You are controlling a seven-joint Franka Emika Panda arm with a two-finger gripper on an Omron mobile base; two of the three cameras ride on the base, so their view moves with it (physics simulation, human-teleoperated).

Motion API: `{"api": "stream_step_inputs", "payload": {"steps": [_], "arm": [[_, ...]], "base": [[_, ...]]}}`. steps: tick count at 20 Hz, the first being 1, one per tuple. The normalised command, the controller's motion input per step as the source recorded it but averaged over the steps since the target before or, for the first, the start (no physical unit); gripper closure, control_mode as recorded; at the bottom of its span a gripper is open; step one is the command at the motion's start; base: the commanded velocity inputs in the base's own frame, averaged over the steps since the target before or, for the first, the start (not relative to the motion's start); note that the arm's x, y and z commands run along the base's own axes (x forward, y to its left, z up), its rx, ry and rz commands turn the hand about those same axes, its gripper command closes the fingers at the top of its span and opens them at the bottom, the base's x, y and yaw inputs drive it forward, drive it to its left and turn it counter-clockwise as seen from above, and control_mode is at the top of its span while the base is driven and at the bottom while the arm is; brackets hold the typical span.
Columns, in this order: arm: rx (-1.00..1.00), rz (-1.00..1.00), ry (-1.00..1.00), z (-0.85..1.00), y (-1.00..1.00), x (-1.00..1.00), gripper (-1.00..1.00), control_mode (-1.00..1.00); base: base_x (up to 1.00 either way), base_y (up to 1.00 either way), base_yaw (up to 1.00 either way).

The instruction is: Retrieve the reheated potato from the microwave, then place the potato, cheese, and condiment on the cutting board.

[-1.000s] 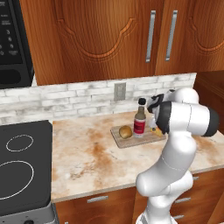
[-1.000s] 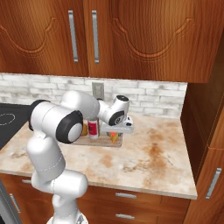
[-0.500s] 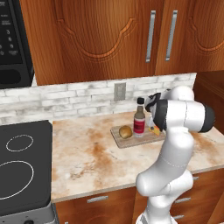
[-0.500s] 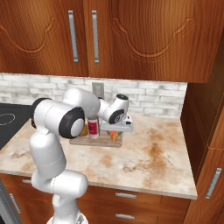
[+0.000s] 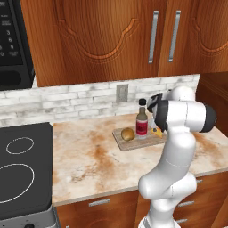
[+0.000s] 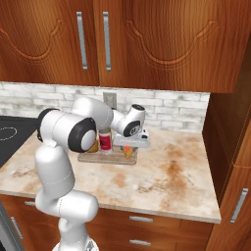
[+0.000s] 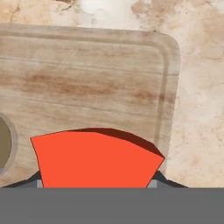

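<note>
The cheese (image 7: 94, 159), an orange wedge with a dark red edge, sits between my gripper's (image 7: 95, 181) fingers, low over the right end of the cutting board (image 7: 100, 83). My gripper (image 6: 129, 147) is shut on the cheese (image 6: 128, 153). On the cutting board (image 5: 133, 143) stand the golden-brown potato (image 5: 128, 134) and the condiment (image 5: 142, 123), with the cheese (image 5: 156, 131) to their right, partly behind my arm. The condiment (image 6: 105, 141) rises just left of my hand. The microwave (image 5: 13, 44) hangs at the far upper left, its door side out of frame.
A black cooktop (image 5: 22, 169) fills the counter's left end. A wall outlet (image 5: 122, 92) sits in the brick backsplash behind the board. Wooden cabinets (image 5: 133, 40) hang above, and a tall cabinet side (image 6: 230, 122) closes the counter's right end.
The arm's elbow has shifted slightly. The hand stays over the board's right end with the cheese in its grip, and the potato has not moved, but the bottle has shifted slightly.
</note>
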Motion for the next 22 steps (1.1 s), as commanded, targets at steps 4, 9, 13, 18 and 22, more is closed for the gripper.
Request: {"api": "stream_step_inputs", "payload": {"steps": [4,9,13,18,22], "arm": [[0.0,0.0,0.01,-0.05,-0.03,-0.01,-1.0,-1.0],[0.0,0.0,0.0,0.0,-0.07,-0.13,-1.0,-1.0],[0.0,0.0,0.0,0.0,-0.01,-0.11,-1.0,-1.0],[0.01,-0.02,0.0,0.05,0.0,-0.11,-1.0,-1.0],[0.04,-0.03,0.0,0.06,0.0,-0.19,-1.0,-1.0]], "base": [[0.0,0.0,0.0],[0.0,0.0,0.0],[0.0,0.0,0.0],[0.0,0.0,0.0],[0.0,0.0,0.0]]}}
